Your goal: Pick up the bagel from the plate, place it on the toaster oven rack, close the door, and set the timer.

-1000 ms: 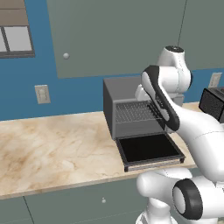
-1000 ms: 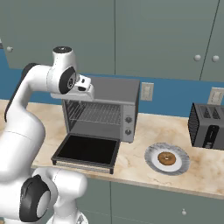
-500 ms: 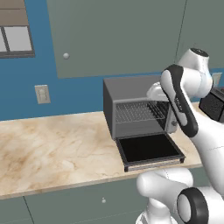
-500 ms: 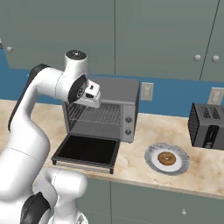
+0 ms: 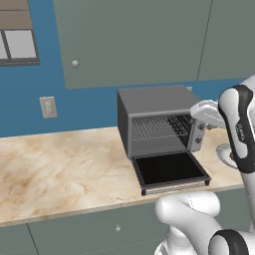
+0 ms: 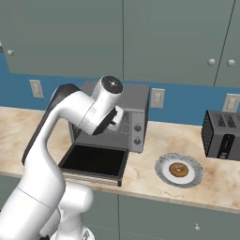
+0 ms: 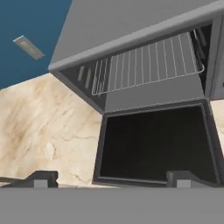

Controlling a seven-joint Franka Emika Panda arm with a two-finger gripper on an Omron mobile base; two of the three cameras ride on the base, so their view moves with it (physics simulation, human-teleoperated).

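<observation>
A: The white arm is swinging over toward the knob side of the boxy grey metal toaster oven [image 6: 123, 123] compared with a second ago, and the base views are staying still. How is it all lying?

B: The marbled beige counter [image 5: 60, 169] is carrying everything. The oven is standing against the blue wall, its flat door with dark glass pane [image 7: 155, 146] lying folded down flat in front of the cavity. Inside, the thin silver wire rack [image 7: 148, 63] is sitting bare.

A: The two-finger gripper [image 7: 111, 178]?

B: It is hanging above the lowered door, looking down at it, with its dark finger tips [image 7: 41, 178] spread wide apart and nothing between them.

A: And the small golden-brown bagel [image 6: 178, 169]?

B: It is resting in the middle of the round pale plate [image 6: 161, 169], which is sitting beside the oven on its knob side, between the oven and a black toaster [image 6: 222, 136].
</observation>
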